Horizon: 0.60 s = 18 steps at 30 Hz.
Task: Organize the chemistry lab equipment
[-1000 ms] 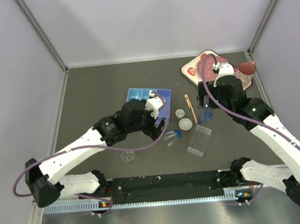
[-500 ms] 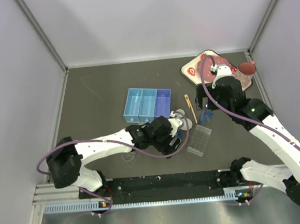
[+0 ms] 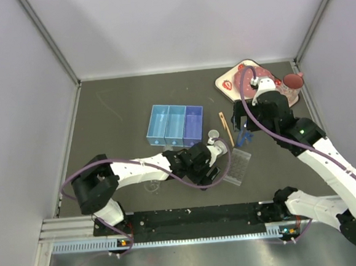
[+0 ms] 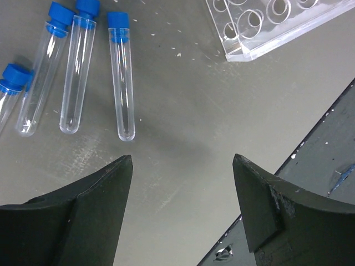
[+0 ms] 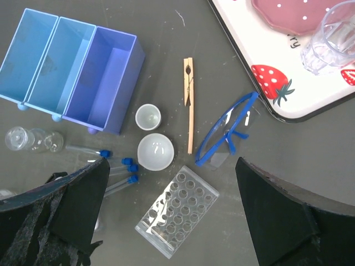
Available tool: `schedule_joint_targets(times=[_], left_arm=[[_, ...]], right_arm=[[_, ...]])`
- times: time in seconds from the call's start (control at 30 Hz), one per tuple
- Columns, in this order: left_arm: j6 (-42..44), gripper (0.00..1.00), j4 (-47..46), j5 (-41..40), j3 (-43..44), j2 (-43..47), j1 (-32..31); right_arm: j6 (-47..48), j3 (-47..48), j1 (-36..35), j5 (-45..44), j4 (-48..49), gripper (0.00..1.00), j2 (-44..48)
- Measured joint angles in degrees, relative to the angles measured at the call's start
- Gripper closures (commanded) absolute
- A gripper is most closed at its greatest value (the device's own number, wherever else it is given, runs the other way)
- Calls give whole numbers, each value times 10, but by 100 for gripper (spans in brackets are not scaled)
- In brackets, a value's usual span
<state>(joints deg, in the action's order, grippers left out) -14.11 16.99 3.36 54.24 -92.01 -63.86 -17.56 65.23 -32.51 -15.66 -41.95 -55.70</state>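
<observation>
- Left wrist view: left gripper (image 4: 183,160) jaws spread, empty, near clear blue-capped plastic tubes (image 4: 121,77) lying flat.
- Right wrist view: right gripper (image 5: 171,166) jaws wide apart, empty.

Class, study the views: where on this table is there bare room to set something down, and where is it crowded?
Bare: the table between the left wall and the blue bins, and the strip behind the bins to the back wall. Crowded: between bins and strawberry tray, where dishes, tongs, glasses, tubes and rack cluster.
</observation>
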Motion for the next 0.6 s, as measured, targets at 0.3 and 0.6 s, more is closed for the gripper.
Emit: schedule_joint_targets(times=[0.3,0.6], left_arm=[[-4,24,-10,-1,0,-27,0],[6,24,-15,-25,20,-60,0]], right_arm=[[0,-8,0,4,1,1,3],[0,-11,0,4,2,1,4]])
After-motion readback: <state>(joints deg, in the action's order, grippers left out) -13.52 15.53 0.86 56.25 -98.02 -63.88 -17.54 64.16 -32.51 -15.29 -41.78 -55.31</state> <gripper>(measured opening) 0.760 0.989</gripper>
